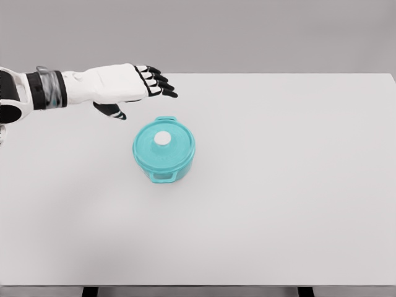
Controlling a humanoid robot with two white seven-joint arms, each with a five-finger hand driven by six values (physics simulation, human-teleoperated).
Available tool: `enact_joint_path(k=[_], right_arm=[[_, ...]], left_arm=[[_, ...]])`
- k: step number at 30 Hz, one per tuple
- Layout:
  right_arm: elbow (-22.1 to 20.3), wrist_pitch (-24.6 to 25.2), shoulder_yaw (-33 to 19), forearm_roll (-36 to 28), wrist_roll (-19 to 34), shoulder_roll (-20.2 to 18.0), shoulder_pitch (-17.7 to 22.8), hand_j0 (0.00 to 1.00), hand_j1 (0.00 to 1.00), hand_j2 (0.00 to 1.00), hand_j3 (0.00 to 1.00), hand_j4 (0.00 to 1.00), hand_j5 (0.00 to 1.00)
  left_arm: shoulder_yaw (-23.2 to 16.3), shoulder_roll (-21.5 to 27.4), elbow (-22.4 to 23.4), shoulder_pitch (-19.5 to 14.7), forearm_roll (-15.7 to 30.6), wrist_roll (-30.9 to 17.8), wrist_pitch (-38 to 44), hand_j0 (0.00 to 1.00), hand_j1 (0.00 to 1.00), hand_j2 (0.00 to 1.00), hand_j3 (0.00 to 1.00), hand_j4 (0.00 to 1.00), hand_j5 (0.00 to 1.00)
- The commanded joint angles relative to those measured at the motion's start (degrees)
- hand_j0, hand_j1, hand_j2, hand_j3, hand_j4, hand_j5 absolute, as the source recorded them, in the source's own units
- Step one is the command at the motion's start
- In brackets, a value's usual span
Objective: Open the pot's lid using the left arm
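1. I see the left hand point(127, 85) reaching in from the left edge of the head view, over the far left part of the desk point(278, 198). Its fingers point(158, 80) are stretched out and slightly fanned, gripping nothing, and the thumb hangs below the palm.
2. The palm and back of the hand are smooth white shells; the finger segments and thumb tip are black and jointed. A grey, banded cuff sits at the wrist, between the white hand and the black and white forearm.
3. From my seat the hand appears apart from the pot point(164, 150): there is a gap of bare desk between the thumb and the pot's far rim. The fingertips point toward the right, past the pot's far side.
4. The pot is a round, squat, teal vessel with a glossy, enamel-like finish. It stands upright left of the desk's middle, nearer the far edge than the near one, well away from every corner.
5. The lid point(162, 148) is a flat teal disc, seated level on the pot. A small round white knob point(162, 139) rises from its centre.
6. Two small loop handles stick out from the pot, one on the far side, one on the near side.
7. The desk is a plain, matt, pale grey slab with straight edges; dark legs show under its near edge.
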Motion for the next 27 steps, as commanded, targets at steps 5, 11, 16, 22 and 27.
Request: enact_joint_path(k=[5, 11, 16, 22, 27], right_arm=[[0.0, 0.0, 0.0, 0.0, 0.0, 0.0, 0.0, 1.00, 1.00, 1.00, 1.00, 1.00, 1.00], [0.0, 0.0, 0.0, 0.0, 0.0, 0.0, 0.0, 1.00, 1.00, 1.00, 1.00, 1.00, 1.00], [0.0, 0.0, 0.0, 0.0, 0.0, 0.0, 0.0, 1.00, 1.00, 1.00, 1.00, 1.00, 1.00], [0.0, 0.0, 0.0, 0.0, 0.0, 0.0, 0.0, 1.00, 1.00, 1.00, 1.00, 1.00, 1.00], [0.0, 0.0, 0.0, 0.0, 0.0, 0.0, 0.0, 1.00, 1.00, 1.00, 1.00, 1.00, 1.00]], left_arm=[[-3.8, -1.0, -0.1, -0.2, -3.2, 0.0, 0.1, 1.00, 1.00, 1.00, 1.00, 1.00, 1.00], [-3.8, -1.2, -0.1, 0.3, -5.7, 0.0, 0.1, 1.00, 1.00, 1.00, 1.00, 1.00, 1.00], [-3.8, -2.3, -0.1, 0.3, -5.6, 0.0, 0.1, 1.00, 1.00, 1.00, 1.00, 1.00, 1.00], [-5.0, -3.5, -0.2, 0.4, -5.7, 0.0, 0.1, 1.00, 1.00, 1.00, 1.00, 1.00, 1.00], [-6.8, -3.4, -0.7, 0.4, -5.6, 0.0, 0.1, 1.00, 1.00, 1.00, 1.00, 1.00, 1.00]])
